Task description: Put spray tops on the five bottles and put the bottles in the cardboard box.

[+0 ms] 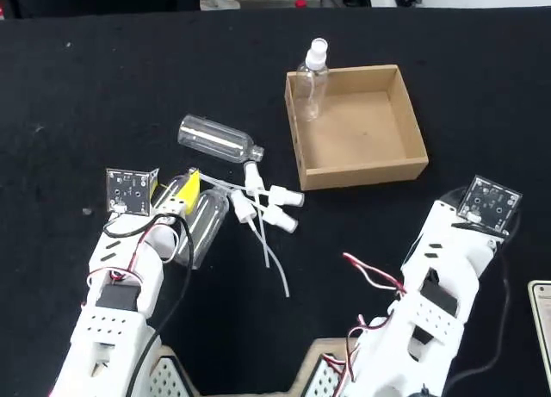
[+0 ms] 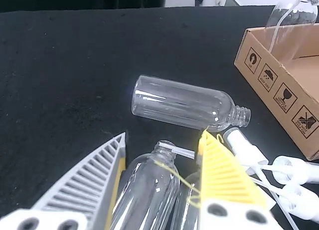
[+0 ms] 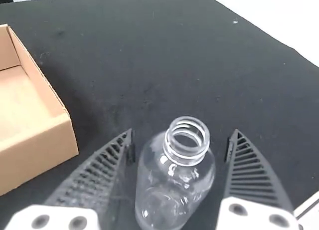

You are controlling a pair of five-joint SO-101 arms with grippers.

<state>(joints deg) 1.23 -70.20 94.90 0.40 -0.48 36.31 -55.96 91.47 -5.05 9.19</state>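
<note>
The black worktop [image 1: 77, 87] carried everything. The cardboard box [image 1: 379, 169] sat open toward the far side, well apart from both arms. One bottle fitted with a spray top [image 1: 313, 80] stood upright in the box's corner.

The left gripper [image 2: 163, 137] was partly open, its white and yellow fingers astride an uncapped bottle [image 2: 147, 190] that lay on the worktop. A second bare bottle [image 2: 187, 207] lay just beside it, under the yellow finger. Beyond them a third bare bottle [image 1: 217, 139] lay on its side, between that gripper and the box.

The right gripper [image 3: 182, 132] was spread, with an upright open-necked bottle [image 3: 174, 190] standing between its fingers and a gap showing on one side.

The loose spray tops [image 1: 284, 196] lay clustered near the lying bottles, their thin tubes trailing.
</note>
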